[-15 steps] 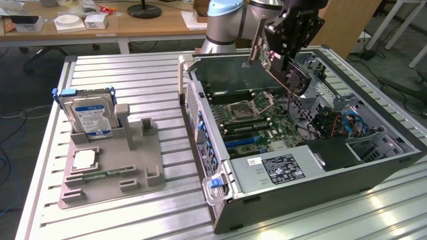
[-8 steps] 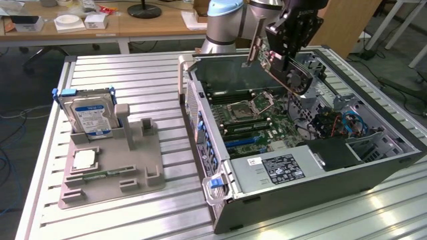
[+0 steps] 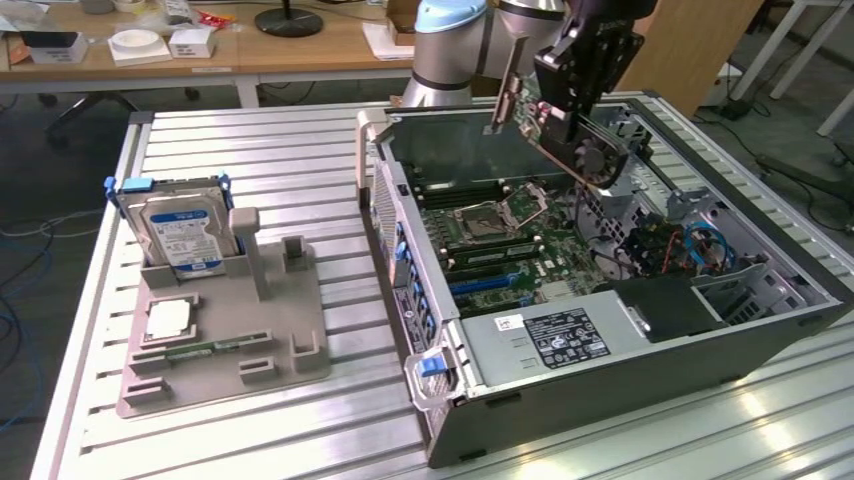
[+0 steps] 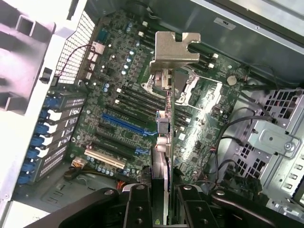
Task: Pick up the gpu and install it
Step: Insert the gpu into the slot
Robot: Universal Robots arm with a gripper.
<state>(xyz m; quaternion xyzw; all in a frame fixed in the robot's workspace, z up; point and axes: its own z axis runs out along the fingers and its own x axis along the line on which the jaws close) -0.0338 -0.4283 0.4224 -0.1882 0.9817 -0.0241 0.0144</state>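
Wrist view: gpu [image 4: 164, 135] in gripper [image 4: 164, 197]

Bright, even overhead light. Glare streaks the table [image 3: 781, 400] by its near corner at the exterior view's right; the computer case [image 3: 627, 395] lies shadowed inside; the gpu [image 4: 164, 130] and motherboard [image 4: 118, 95] catch reflections.

Hard drive [image 3: 180, 232] sits, seemingly tilted, in grey fixture [image 3: 220, 345] beside open case [image 3: 627, 390].

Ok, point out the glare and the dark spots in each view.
Exterior view: light glares off the table slats near the case. Wrist view: a bright patch washes the motherboard beside the gpu; the gripper holding it is dark.
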